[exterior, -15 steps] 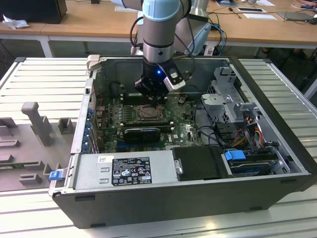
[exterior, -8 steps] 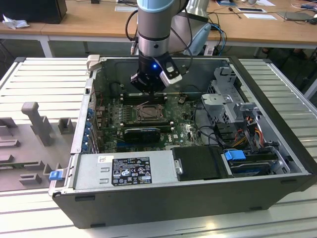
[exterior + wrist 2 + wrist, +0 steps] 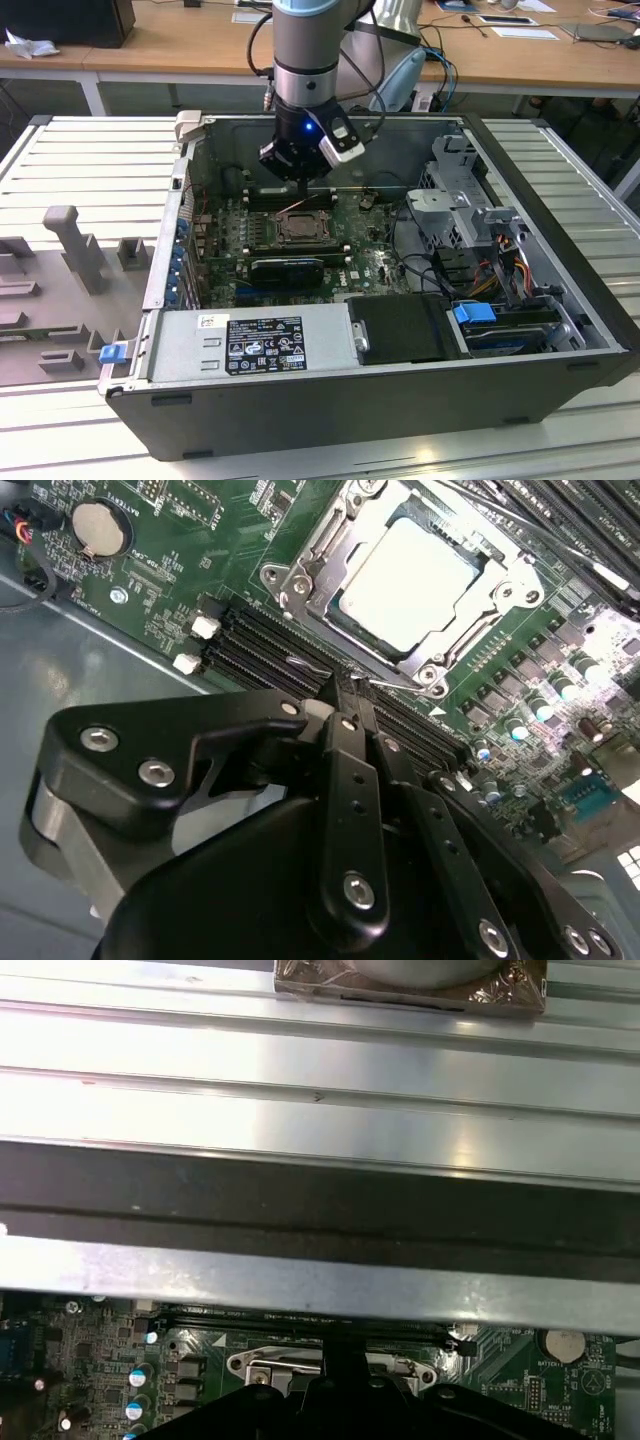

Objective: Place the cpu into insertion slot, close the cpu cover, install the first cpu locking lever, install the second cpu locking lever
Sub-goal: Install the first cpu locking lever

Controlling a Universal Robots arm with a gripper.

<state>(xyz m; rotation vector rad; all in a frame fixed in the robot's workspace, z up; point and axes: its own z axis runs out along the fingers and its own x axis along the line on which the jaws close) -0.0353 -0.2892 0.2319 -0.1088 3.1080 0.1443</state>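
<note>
One robot arm is reaching down into an open computer case (image 3: 560, 390) that is lying on a ribbed metal counter (image 3: 90, 160). In the exterior view the gripper (image 3: 300, 175) is hanging just above the green circuit board (image 3: 370, 265), at the far side of the insertion slot (image 3: 297, 228).

In the second wrist view the cpu (image 3: 408, 583) is lying flat inside the insertion slot (image 3: 300, 585), its pale metal face looking up. The cpu cover (image 3: 470, 600) is lying down around the chip, so that the chip is showing through the cut-out middle. Thin wire levers are running along the sides of the socket, but I cannot tell if they are hooked.

The jaws are pressed together and are pinching nothing; their black tips (image 3: 345, 715) are standing over the long black memory slots (image 3: 265, 650) just beside the socket, and I cannot tell if they are touching anything there. One round coin battery (image 3: 98, 525) is sitting on the board, well apart from the socket.

In the first wrist view the socket (image 3: 330, 1370) is showing partly behind the black gripper body (image 3: 345, 1410), with the grey case wall (image 3: 320, 1280) beyond it.
</note>
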